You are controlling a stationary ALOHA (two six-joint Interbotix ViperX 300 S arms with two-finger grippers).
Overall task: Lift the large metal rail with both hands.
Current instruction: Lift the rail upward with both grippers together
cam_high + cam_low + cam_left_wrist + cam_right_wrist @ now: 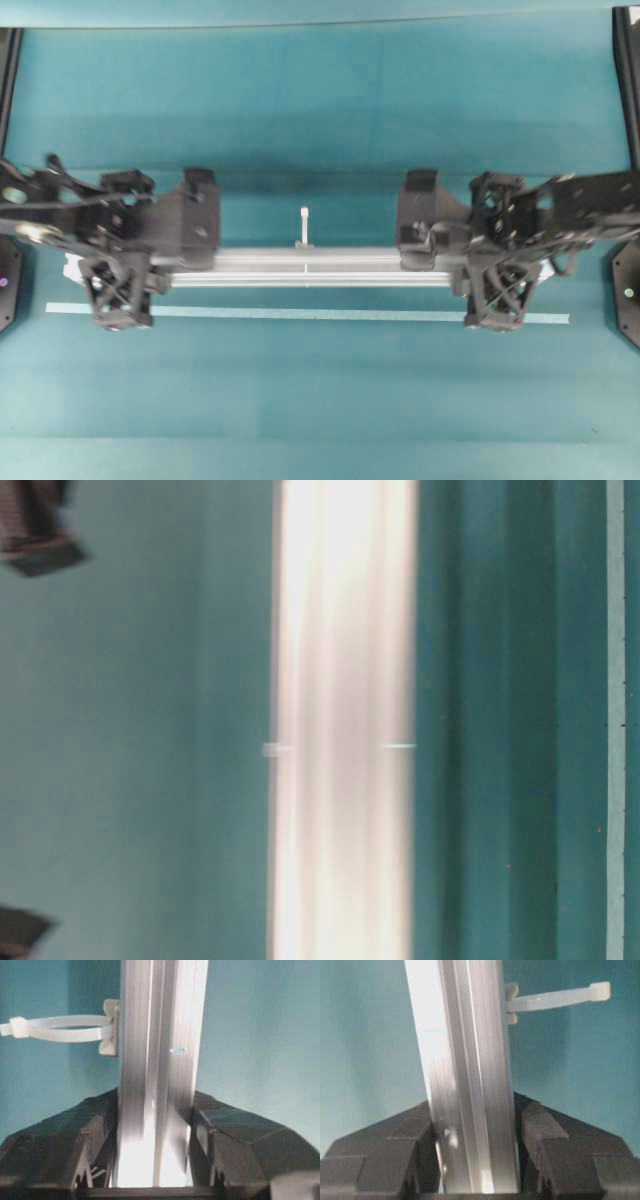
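Note:
The large metal rail is a long grooved silver bar lying left to right across the teal table. A white cable tie sticks out from its far side at mid-length. My left gripper is shut on the rail near its left end. In the left wrist view the black fingers press both sides of the rail, with a looped cable tie beyond. My right gripper is shut on the right end. Its fingers clamp the rail too. The table-level view shows the rail as a blurred bright band.
A thin pale tape strip lies parallel to the rail, nearer the table's front edge, and shows again as a pale tape line. Black arm bases stand at both side edges. Teal cloth covers the table.

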